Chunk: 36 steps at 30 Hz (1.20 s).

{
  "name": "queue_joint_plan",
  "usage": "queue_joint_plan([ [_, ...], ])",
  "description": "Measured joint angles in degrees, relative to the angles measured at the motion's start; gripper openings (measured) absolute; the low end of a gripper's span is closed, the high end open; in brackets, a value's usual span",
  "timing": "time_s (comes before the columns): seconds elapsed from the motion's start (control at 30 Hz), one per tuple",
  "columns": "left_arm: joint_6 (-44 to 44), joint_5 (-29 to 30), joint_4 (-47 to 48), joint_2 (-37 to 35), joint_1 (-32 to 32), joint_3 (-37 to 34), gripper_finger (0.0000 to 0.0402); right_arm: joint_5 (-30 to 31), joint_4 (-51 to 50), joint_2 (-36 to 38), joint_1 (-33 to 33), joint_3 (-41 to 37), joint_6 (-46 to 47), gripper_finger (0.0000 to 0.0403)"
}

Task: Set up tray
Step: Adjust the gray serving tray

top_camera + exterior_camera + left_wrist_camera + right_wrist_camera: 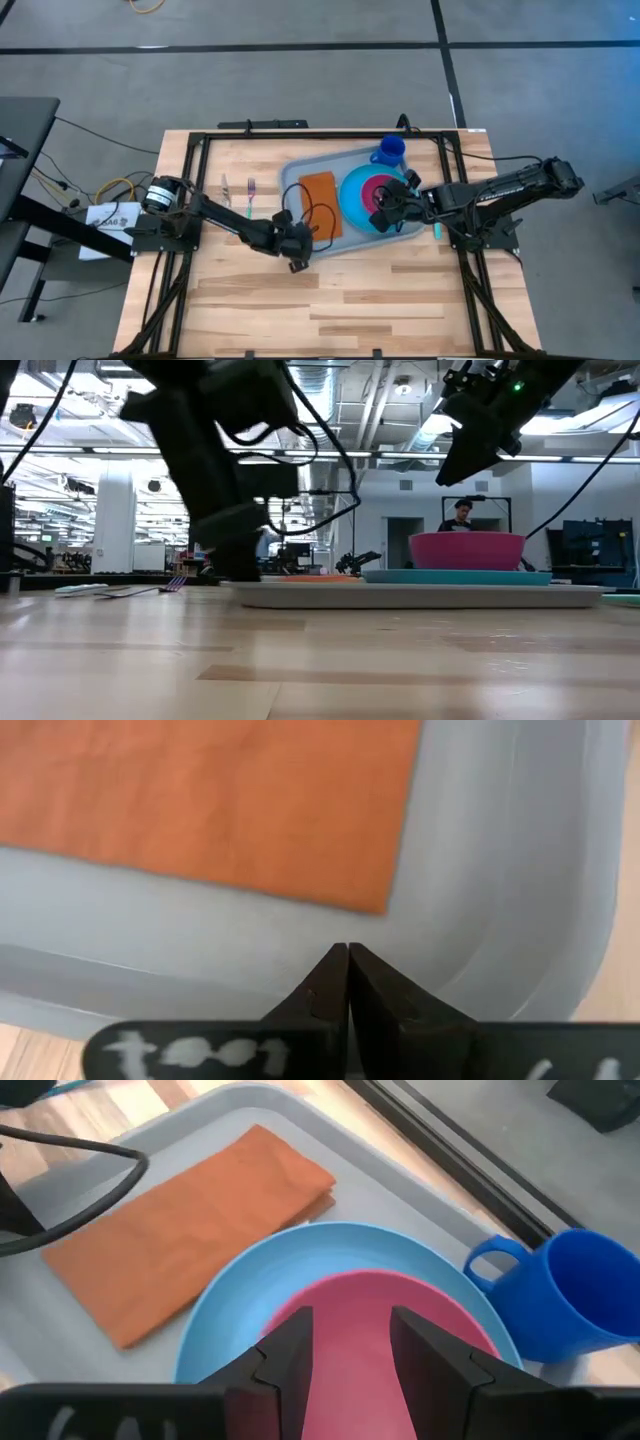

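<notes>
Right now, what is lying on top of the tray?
On the tray: an orange napkin, flat, and a blue plate carrying a pink bowl. The blue mug stands at its far corner. Whatever lies under napkin and plate is hidden. The right gripper hovers open over the bowl.

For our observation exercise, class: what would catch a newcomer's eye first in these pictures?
The pink bowl sits in the bright-blue plate on the right half of the pale tray, with the right claw open above it. An orange napkin lies on the tray's left half, the shut left claw at the near rim beside it.
</notes>
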<state>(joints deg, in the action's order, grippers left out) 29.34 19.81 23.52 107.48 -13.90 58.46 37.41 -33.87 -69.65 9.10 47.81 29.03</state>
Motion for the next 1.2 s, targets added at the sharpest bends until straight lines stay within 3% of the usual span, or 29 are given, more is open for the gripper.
queue_joint_plan([
  [0.2, 4.46, 4.65, 9.71, -0.97, -5.84, -0.17, 0.0, 0.0, -0.04, -0.13, 2.22, 0.0, 3.49, 0.0127],
  [0.43, 11.49, 8.7, 21.36, -4.54, -12.7, -0.61, 0.0, -1.47, -0.34, -6.56, 5.45, -0.02, 10.23, 0.0127],
  [0.6, 19.17, 18.94, 28.15, -8.98, -15.94, -0.59, 0.0, -5.32, -0.49, -13.8, 9.8, -0.07, 19.81, 0.0127],
  [0.77, 19.98, 28.05, 29.95, -16.26, -18.18, -0.44, 0.0, -9.16, -0.67, -17.25, 15.24, -0.07, 29.26, 0.0127],
  [0.87, 19.95, 32.36, 31.5, -20.74, -18.62, -0.42, 0.0, -7.94, -2.04, -17.6, 19.08, -0.04, 34.05, 0.0127],
  [0.97, 19.83, 34.47, 32.46, -24.87, -18.61, -0.39, 0.0, -0.9, -2.29, -15.64, 21.46, -0.07, 33.9, 0.0127],
  [1.07, 18.24, 36.01, 32.19, -27.71, -18.01, -0.35, 0.0, 4.62, -1.98, -11.69, 20.41, 0.46, 30.1, 0.0127],
  [1.2, 18.08, 37.57, 31.55, -29.67, -17.57, -0.35, 0.0, 4.12, -2.05, -7.35, 17.65, 0.81, 25.37, 0.0127],
])
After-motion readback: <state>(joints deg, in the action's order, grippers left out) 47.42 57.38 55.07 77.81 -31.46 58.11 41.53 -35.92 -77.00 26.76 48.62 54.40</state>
